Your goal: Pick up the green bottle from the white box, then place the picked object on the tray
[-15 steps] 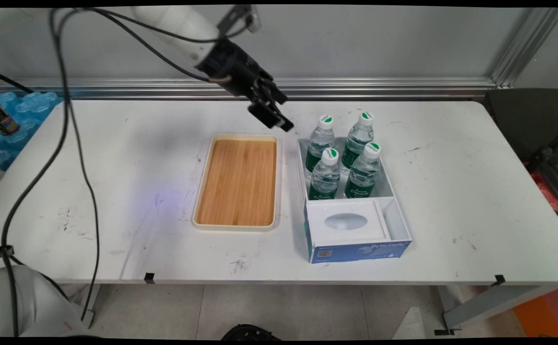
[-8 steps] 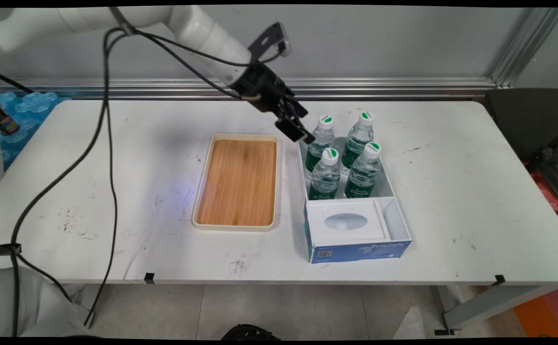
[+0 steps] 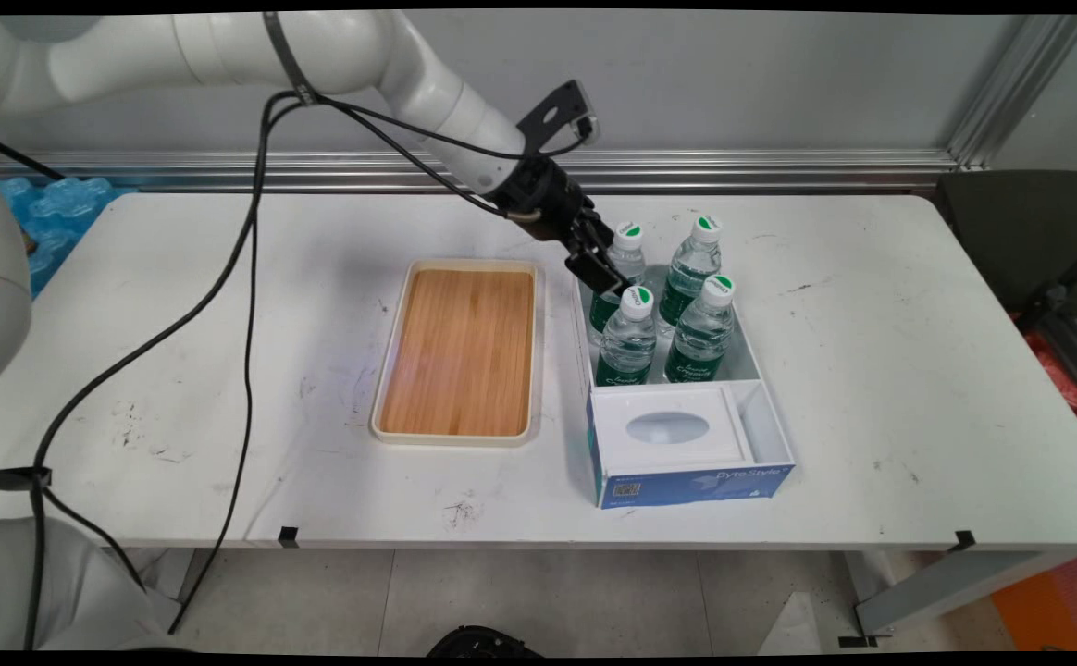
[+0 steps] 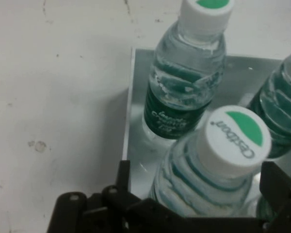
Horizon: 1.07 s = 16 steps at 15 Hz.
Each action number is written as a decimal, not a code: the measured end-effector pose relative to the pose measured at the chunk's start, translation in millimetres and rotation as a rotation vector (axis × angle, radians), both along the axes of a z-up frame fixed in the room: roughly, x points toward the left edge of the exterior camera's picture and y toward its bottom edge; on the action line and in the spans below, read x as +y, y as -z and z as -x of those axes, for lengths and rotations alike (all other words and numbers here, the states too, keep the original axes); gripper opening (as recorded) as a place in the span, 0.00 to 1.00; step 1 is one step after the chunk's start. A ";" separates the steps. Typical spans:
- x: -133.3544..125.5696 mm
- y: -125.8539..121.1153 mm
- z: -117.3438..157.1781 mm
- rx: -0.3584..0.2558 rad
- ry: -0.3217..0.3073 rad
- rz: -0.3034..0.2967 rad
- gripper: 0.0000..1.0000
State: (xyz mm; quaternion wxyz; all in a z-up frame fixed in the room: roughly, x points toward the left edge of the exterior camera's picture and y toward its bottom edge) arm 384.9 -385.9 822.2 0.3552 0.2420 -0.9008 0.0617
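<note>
Since a second ago the gripper point(image 3: 609, 283) has swung right and down, from above the table point(image 3: 872, 370) beside the tray's far corner to the box's far-left corner; wooden tray point(image 3: 458, 351), box point(image 3: 770, 421) and bottles sit unchanged. Fingers stand apart in the hand view, one point(image 4: 123, 175) at each side of the far-left bottle point(image 4: 218, 165), below its cap and not pressing it. Four water bottles stand upright, long axes vertical, caps up, in the box's far compartment; near-left bottle just in front of the flanked one; far-right bottle point(image 3: 692, 266) and near-right bottle point(image 3: 702, 331) beside them. Cap lettering reads "Cestbon" on a green-and-white top; green labels too small to read. Near compartment holds a white tissue pack point(image 3: 668, 427); blue front wall reads "ByteStyle".
</note>
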 end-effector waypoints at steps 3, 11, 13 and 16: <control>-3.2 7.2 7.3 -0.001 -0.003 0.001 0.00; 5.2 -11.2 -5.1 -0.004 0.005 0.032 0.00; 10.0 -28.1 -12.8 0.005 0.000 0.048 0.00; 19.8 -58.6 -25.2 0.023 -0.009 0.073 0.00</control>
